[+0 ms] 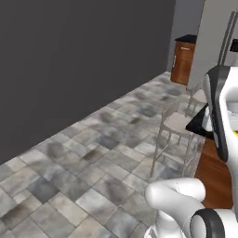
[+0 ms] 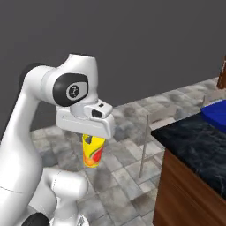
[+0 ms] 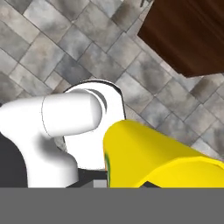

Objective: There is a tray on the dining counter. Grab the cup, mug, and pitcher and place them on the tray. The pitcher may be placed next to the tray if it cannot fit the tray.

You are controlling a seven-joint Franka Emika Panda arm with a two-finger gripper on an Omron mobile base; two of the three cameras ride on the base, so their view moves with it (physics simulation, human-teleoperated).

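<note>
My gripper is shut on the yellow cup, which hangs upright under the hand, high above the tiled floor. A red-orange mark shows on the cup's side. In the hand view the cup lies close across the lower right. The blue tray lies on the black top of the dining counter, to the right of the cup and apart from it. The counter's corner also shows at the right of the left base view. The mug and the pitcher are out of view.
A light stool stands at the counter's near end, a second one behind it. The counter's reddish wood side drops to the grey tiled floor. A dark wall runs along the left. A wood cabinet stands far back.
</note>
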